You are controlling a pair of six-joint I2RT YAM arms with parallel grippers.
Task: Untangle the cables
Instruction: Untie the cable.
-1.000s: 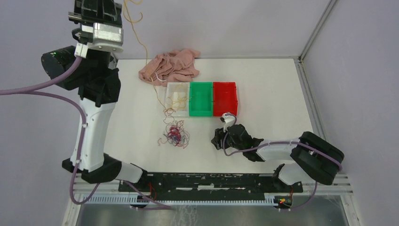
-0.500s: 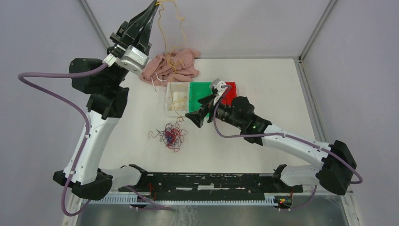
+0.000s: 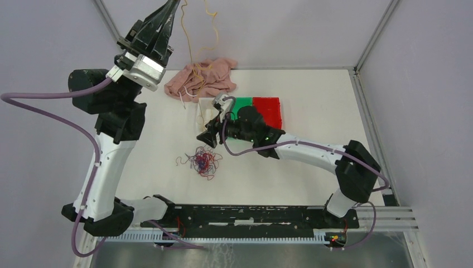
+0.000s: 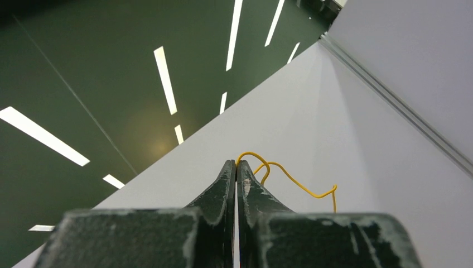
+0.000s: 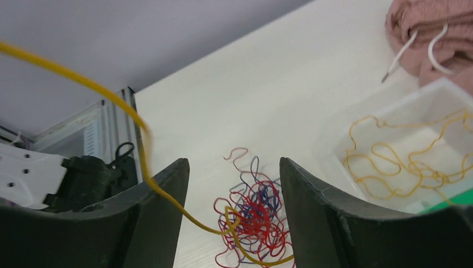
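Observation:
A red and purple cable tangle (image 3: 202, 161) lies on the table; in the right wrist view the tangle (image 5: 257, 219) sits below and between my open fingers. My left gripper (image 3: 176, 4) is raised high at the back and shut on a yellow cable (image 3: 191, 39), which hangs down toward the pink garment. The left wrist view shows that gripper (image 4: 235, 165) pinching the yellow cable (image 4: 290, 180). My right gripper (image 3: 205, 137) is open just above and to the right of the tangle. A yellow strand (image 5: 139, 125) crosses in front of the right gripper (image 5: 234, 167) and hangs in front of the tangle.
A white bin (image 3: 204, 106) holding loose yellow cables (image 5: 401, 156) stands beside a green bin (image 3: 243, 105) and a red bin (image 3: 270, 111). A pink garment (image 3: 209, 75) with a white drawstring (image 5: 401, 50) lies behind them. Enclosure walls stand at the back and sides.
My right arm has moved left from over the green bin to just beside the tangle. My left gripper has shifted down with the yellow cable.

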